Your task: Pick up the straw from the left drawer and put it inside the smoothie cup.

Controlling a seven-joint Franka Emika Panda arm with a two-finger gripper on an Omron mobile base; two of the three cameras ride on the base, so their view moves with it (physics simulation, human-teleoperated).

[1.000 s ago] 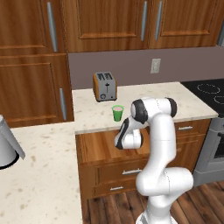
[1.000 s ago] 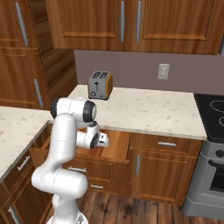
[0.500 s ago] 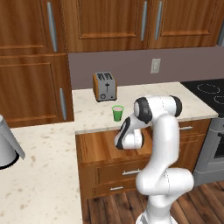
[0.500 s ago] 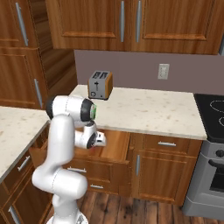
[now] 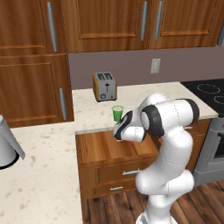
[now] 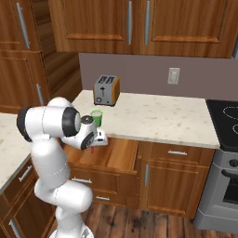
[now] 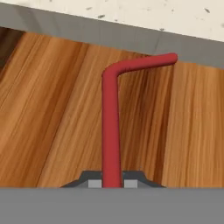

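On my hand view the gripper (image 7: 111, 183) is closed tight on the straw (image 7: 110, 127), which rises from between the fingertips and bends sideways near its far end. Behind the straw I see the wood-grain bottom of the drawer (image 7: 48, 113), with the counter (image 7: 131, 13) edge beyond it. On the left base view the hand hangs over the open drawer (image 5: 103, 146), just below the counter edge. The cup (image 5: 117, 113) stands on the counter near that edge, in front of the toaster (image 5: 105, 86). On the right base view a short red piece of straw (image 6: 92, 149) shows under the hand, and the cup (image 6: 96, 117) stands just behind it.
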